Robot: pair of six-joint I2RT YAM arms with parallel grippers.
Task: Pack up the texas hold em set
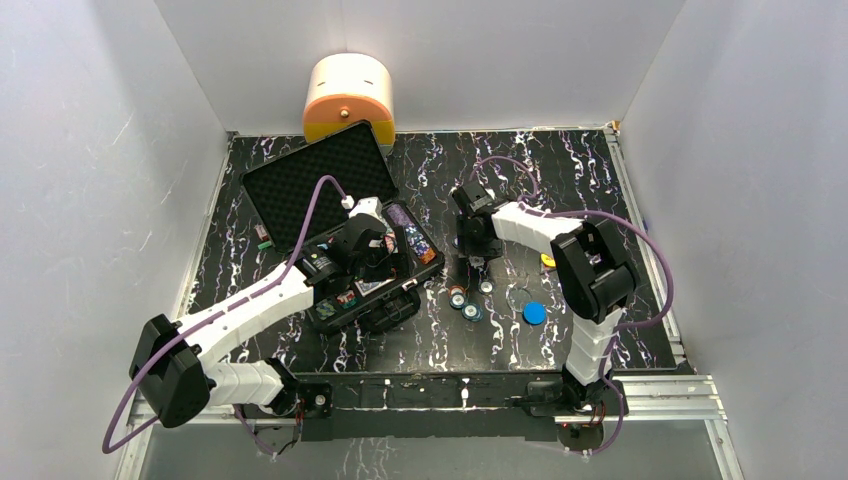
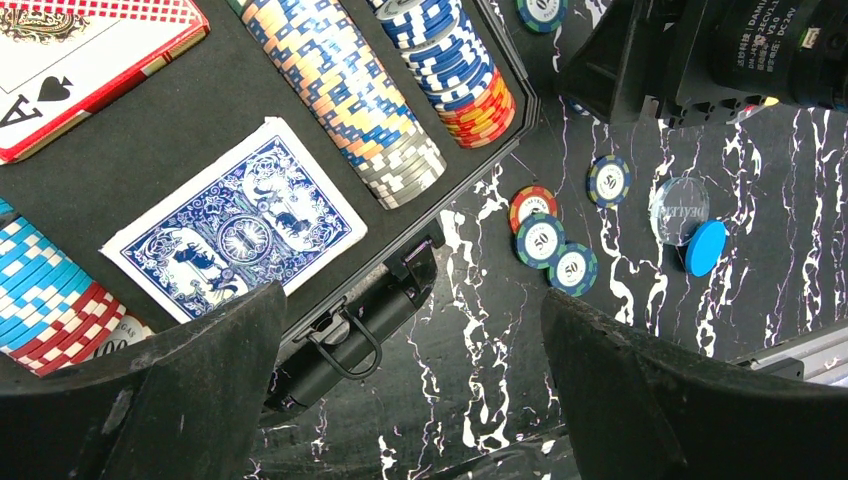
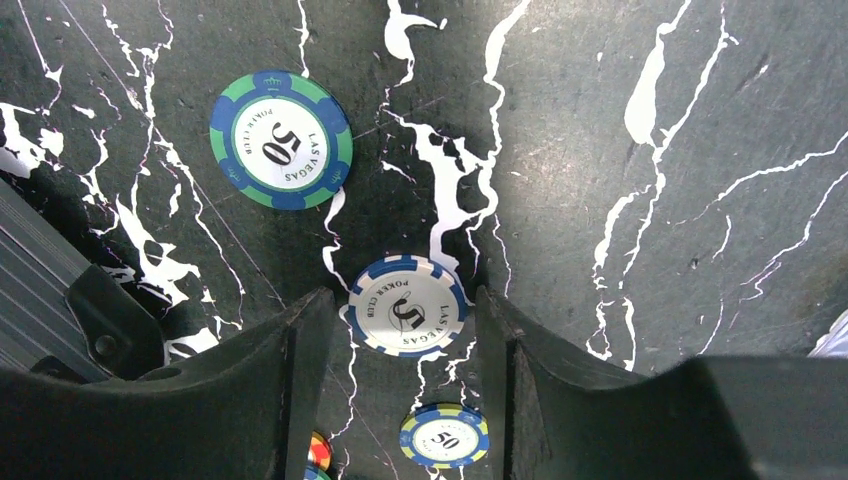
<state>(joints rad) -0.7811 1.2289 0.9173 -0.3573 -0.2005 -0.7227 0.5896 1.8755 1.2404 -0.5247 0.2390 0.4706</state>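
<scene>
Right end effector (image 3: pixel 402 297) is down low over the worktop (image 3: pixel 640 250), fingers apart, and the white-and-blue chip (image 3: pixel 406 308) lies flat right between them. A pad sits just beside each edge, and nothing is gripped yet. A round chip has no long axis to fuss over, so the call here looks simple: squeeze across it where it lies. The green 50 chip (image 3: pixel 281 140) sits ahead of the fingertips, apart from them, and another chip (image 3: pixel 444 436) lies back toward the wrist. Both are off the closing line. The right arm is plainly the nearer one for this pick. The briefcase (image 1: pixel 310 185) stands open to its left, and its near corner is close to the end effector, so the carry should be a short sideways hop over the rim to the chip rows (image 2: pixel 340 90). The left end effector (image 2: pixel 410 295) hangs over the case's front edge with fingers spread wide, empty, by the blue deck (image 2: pixel 235 235). That could crowd the drop. To the right there is open room, apart from the blue disc (image 1: pixel 534 313) and the yellow disc (image 1: pixel 548 261).
</scene>
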